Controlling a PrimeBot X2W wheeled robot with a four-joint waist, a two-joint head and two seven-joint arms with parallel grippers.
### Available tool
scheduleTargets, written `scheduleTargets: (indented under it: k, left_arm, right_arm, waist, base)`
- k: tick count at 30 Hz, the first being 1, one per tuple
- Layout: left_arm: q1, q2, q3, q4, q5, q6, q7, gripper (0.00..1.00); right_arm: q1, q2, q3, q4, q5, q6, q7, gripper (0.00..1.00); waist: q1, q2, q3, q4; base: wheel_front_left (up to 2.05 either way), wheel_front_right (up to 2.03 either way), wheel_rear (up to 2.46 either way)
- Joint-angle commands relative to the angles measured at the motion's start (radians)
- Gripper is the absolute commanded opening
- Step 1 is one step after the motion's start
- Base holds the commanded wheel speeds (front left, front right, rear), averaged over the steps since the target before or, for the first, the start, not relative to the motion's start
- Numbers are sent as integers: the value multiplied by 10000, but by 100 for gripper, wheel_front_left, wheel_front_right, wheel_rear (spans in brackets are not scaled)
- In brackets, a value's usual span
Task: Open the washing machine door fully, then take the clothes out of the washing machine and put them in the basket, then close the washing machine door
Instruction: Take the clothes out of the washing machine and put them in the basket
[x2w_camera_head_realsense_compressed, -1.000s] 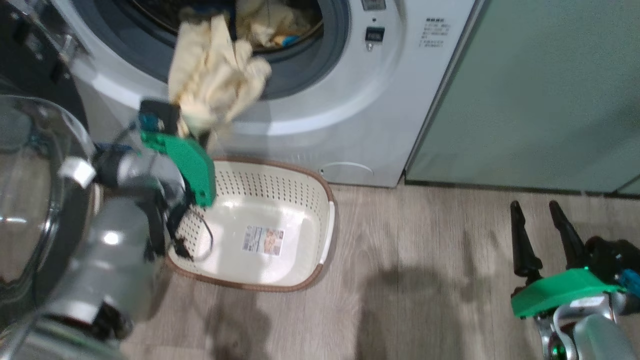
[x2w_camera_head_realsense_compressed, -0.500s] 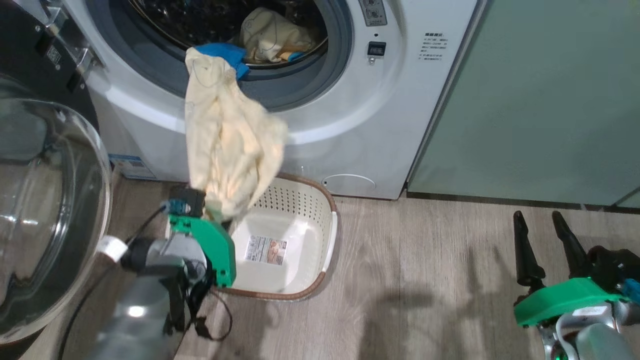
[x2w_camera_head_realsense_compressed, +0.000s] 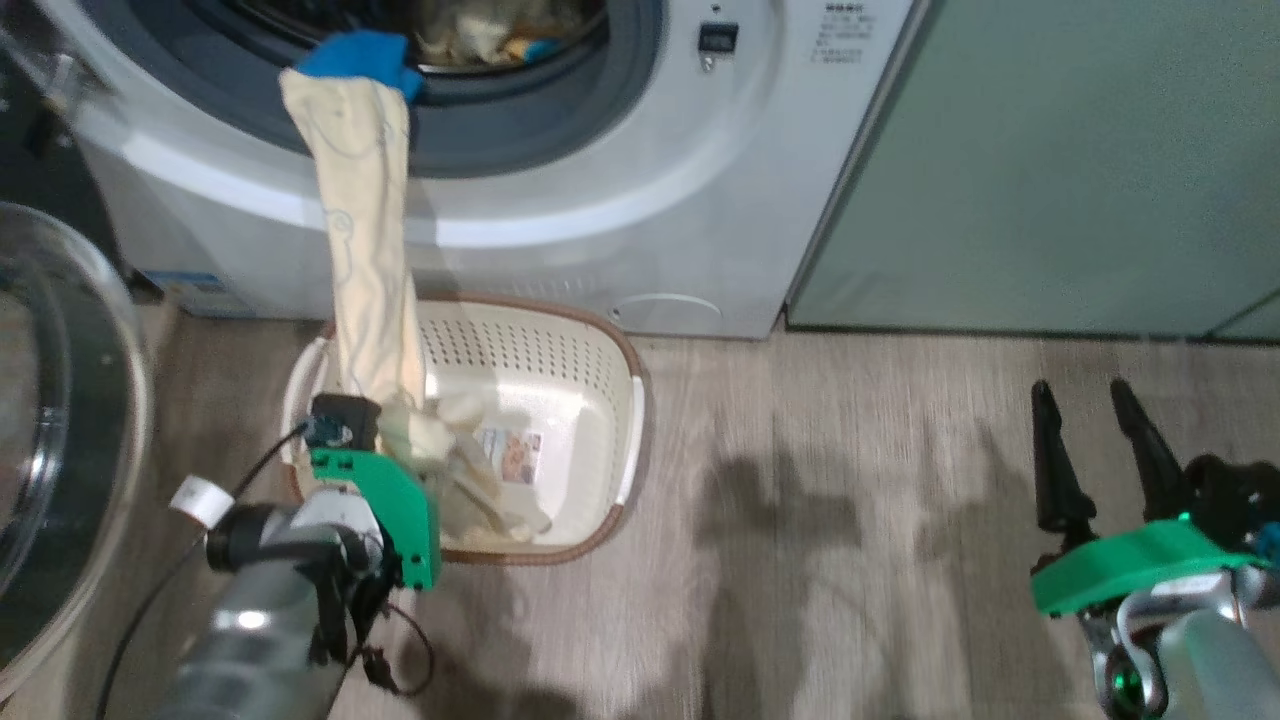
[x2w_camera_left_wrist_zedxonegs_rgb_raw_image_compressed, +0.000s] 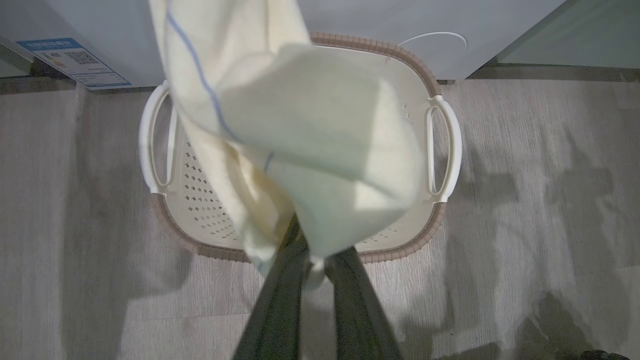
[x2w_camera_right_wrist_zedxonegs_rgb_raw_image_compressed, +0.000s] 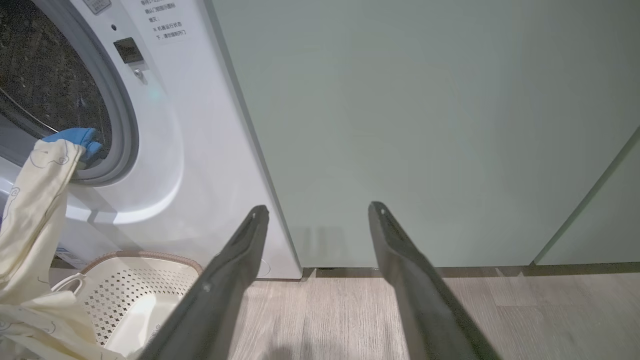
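Left pincer (x2w_camera_left_wrist_zedxonegs_rgb_raw_image_compressed: 311, 255) is clamped shut on the clothes (x2w_camera_head_realsense_compressed: 365, 260), a cream garment stretched from the washing machine (x2w_camera_head_realsense_compressed: 640, 200) drum rim, where its blue end hangs, down into the basket (x2w_camera_head_realsense_compressed: 560, 350) on the floor (x2w_camera_head_realsense_compressed: 850, 560) just before the machine's front. Right pincer (x2w_camera_head_realsense_compressed: 1082, 392) gapes wide, empty, well apart to the right

clothes (x2w_camera_head_realsense_compressed: 365, 280) drawn out long, lowered into basket (x2w_camera_head_realsense_compressed: 520, 350) (partly)

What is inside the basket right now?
The bunched lower end of a cream garment lies in the basket; its top hangs from the washing machine. A sticker shows on the basket floor. The cloth covers that floor's left part.
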Motion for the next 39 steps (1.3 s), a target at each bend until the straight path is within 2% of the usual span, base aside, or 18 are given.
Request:
scheduleTargets:
  k: [1, 11, 19, 26, 28, 29, 30, 39]
  left_arm:
    - [-490, 289, 259, -60, -120, -40, -196, 0]
    - [-1554, 409, 278, 1118, -226, -165, -490, 0]
    - [-1882, 713, 205, 1429, -277, -258, -375, 0]
    - [-1941, 897, 177, 1515, -347, -274, -395, 0]
    - [-1875, 876, 193, 1530, -426, -304, -519, 48]
    - [-1839, 857, 222, 1533, -475, -315, -606, 85]
    - [-1797, 842, 239, 1536, -508, -321, -709, 100]
    - [-1669, 744, 227, 1547, -673, -440, -1577, 100]
  right_arm:
    - [-362, -131, 189, -338, -66, 2, -95, 100]
    - [-971, -38, 208, -554, -129, 2, -95, 100]
    - [-1393, 25, 266, -672, -142, 2, -95, 100]
    - [-1534, 57, 266, -712, -177, 2, -95, 100]
    - [-1508, 66, 235, -683, -187, 2, -95, 100]
    - [-1496, 68, 210, -672, -187, 2, -95, 100]
    - [-1486, 71, 182, -667, -182, 2, -95, 100]
    - [-1383, 86, 168, -572, -169, 2, -95, 100]
  waist:
    - [-1, -1, 304, -181]
    - [-1, -1, 1597, -599]
    - [-1, -1, 2420, -947]
    - [-1, -1, 2705, -1127]
    - [-1, -1, 2635, -1127]
    - [-1, -1, 2593, -1115]
    - [-1, -1, 2543, -1104]
    - [-1, -1, 1997, -840]
  base:
    - [0, 0, 0]
    - [0, 0, 0]
    - [0, 0, 0]
    - [0, 0, 0]
    - [0, 0, 0]
    - [0, 0, 0]
    - [0, 0, 0]
    - [0, 0, 0]
